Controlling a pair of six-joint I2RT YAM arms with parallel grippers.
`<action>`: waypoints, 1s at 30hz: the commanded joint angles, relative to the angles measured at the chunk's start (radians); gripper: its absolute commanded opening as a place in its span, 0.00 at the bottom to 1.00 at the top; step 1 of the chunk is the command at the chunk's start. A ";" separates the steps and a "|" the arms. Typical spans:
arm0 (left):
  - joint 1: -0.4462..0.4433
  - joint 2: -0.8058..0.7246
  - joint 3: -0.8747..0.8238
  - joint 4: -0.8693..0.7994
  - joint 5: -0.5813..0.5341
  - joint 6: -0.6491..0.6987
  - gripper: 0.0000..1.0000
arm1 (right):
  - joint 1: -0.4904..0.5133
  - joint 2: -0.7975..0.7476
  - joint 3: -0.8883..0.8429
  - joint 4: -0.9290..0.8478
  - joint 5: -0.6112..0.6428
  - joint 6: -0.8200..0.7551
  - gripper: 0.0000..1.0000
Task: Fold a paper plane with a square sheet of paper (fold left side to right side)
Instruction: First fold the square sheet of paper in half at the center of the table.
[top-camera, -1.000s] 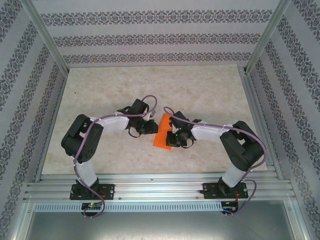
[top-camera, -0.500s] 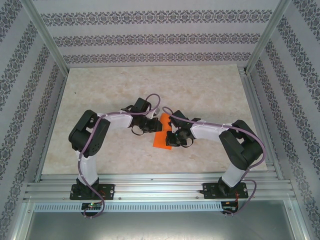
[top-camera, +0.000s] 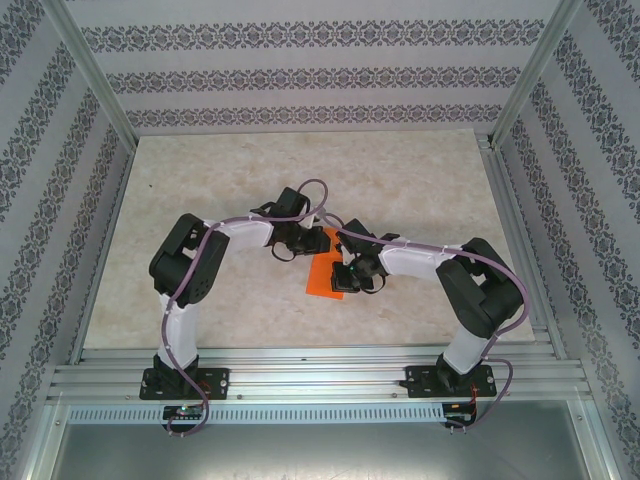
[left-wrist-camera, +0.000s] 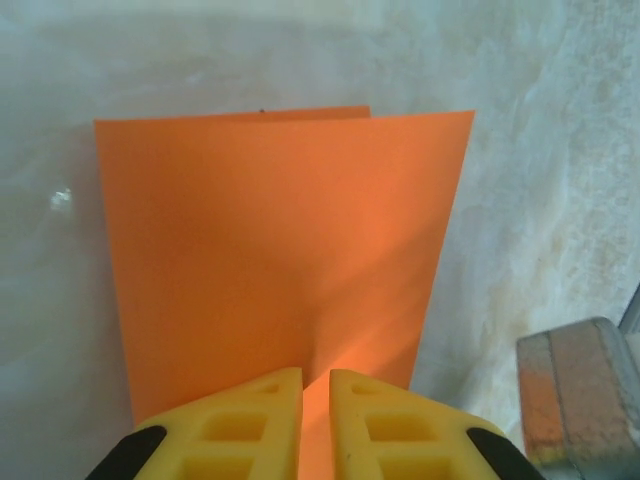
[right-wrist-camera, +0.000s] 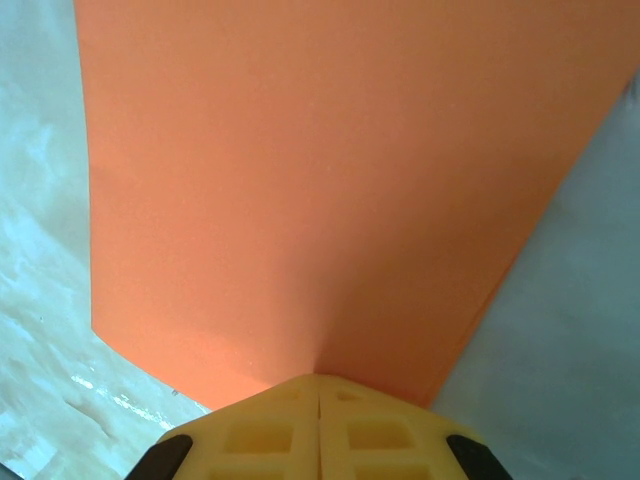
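On mottled table (top-camera: 200, 180), right hand (right-wrist-camera: 318, 382) clamps the smooth, folded orange sheet (left-wrist-camera: 280, 240), left hand part open at it.

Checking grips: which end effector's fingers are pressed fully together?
The right end effector, fingers touching over the orange paper; the left end effector shows a slit between fingers.

Bolted at the table's near edge, the left arm (top-camera: 185, 270) and right arm (top-camera: 470, 290) pair white links with bulky black joints. Each rises from a black base plate (top-camera: 185, 381) and trails a looping purple cable (top-camera: 313, 187). The fingers (left-wrist-camera: 235, 430) are ribbed yellow plastic with black backing.
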 joint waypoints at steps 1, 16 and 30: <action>-0.004 0.031 0.027 -0.061 -0.053 0.050 0.17 | -0.009 0.069 -0.041 -0.099 0.141 -0.021 0.07; 0.047 0.085 0.102 -0.083 -0.097 0.112 0.16 | 0.002 0.083 -0.039 -0.133 0.137 -0.039 0.07; 0.089 0.146 0.185 -0.070 -0.090 0.133 0.17 | 0.012 0.076 -0.048 -0.141 0.139 -0.038 0.07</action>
